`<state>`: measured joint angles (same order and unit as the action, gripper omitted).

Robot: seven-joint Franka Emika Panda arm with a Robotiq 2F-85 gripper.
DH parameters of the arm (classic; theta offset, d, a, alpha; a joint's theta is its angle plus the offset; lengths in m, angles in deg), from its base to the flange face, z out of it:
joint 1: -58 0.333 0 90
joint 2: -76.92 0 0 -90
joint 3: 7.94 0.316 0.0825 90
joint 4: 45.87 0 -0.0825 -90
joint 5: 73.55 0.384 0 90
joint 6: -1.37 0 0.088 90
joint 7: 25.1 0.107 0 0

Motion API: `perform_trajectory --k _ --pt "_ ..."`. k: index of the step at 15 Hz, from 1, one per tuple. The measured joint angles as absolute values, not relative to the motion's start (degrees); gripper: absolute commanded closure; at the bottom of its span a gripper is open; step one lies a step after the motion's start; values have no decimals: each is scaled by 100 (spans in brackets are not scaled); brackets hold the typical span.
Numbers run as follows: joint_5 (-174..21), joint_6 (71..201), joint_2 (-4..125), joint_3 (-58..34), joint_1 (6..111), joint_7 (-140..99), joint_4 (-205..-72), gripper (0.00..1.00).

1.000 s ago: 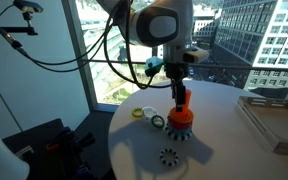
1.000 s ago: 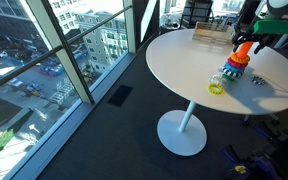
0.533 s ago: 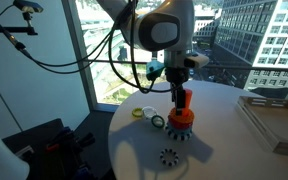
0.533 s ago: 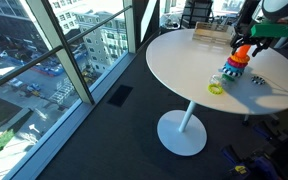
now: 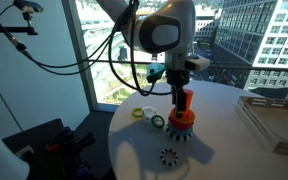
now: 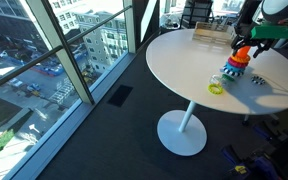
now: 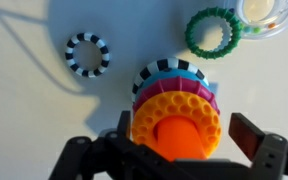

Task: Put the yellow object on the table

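The pincer (image 5: 175,84) hangs right over a stack of rings on the round white counter (image 5: 229,150). It is open. In the wrist view its two dark fingers (image 7: 248,134) stand wide apart, one on each side of the stack. The finger on one side has a clear gap to the rings. The other finger is very close, and I cannot tell if it touches.

The yellow object (image 7: 176,112) is the bumpy orange-yellow collar on top of the stack. It sits around the orange peg (image 7: 180,138), just under the pincer and between its fingers. It rests on a pink ring (image 7: 200,92). Below that there is a blue ring (image 7: 180,75) and a striped base (image 7: 162,67).

Four loose things lie on the counter, out past the stack from the pincer. A striped ring (image 7: 87,54) lies off to one side, well apart. A green ring (image 7: 213,30) lies near the stack on the other side. A pale ring (image 7: 265,12) lies just beside the green one.

In an exterior view, the pincer (image 6: 246,42) is just above the stack too.
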<state>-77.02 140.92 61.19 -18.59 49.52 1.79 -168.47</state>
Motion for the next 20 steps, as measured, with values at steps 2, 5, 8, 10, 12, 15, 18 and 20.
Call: perform_trajectory --k 2,5,8,10,12,15,18,20 --pt "-7702 14092 6078 -1891 4969 182 -16847 0" --pt "-7702 14122 6023 -1916 4979 187 -16848 0" --pt "-7702 14207 5988 -1933 4986 196 -16858 0" --pt "-7694 14290 5979 -1938 4987 202 -16877 0" --pt "-7628 14405 5958 -1938 4987 202 -16894 0" --pt "-7463 14521 5905 -1938 4987 197 -16900 0" --pt "-7299 14618 5860 -1938 4987 188 -16910 25" --pt "-7240 14681 5833 -1938 4987 188 -16911 33"
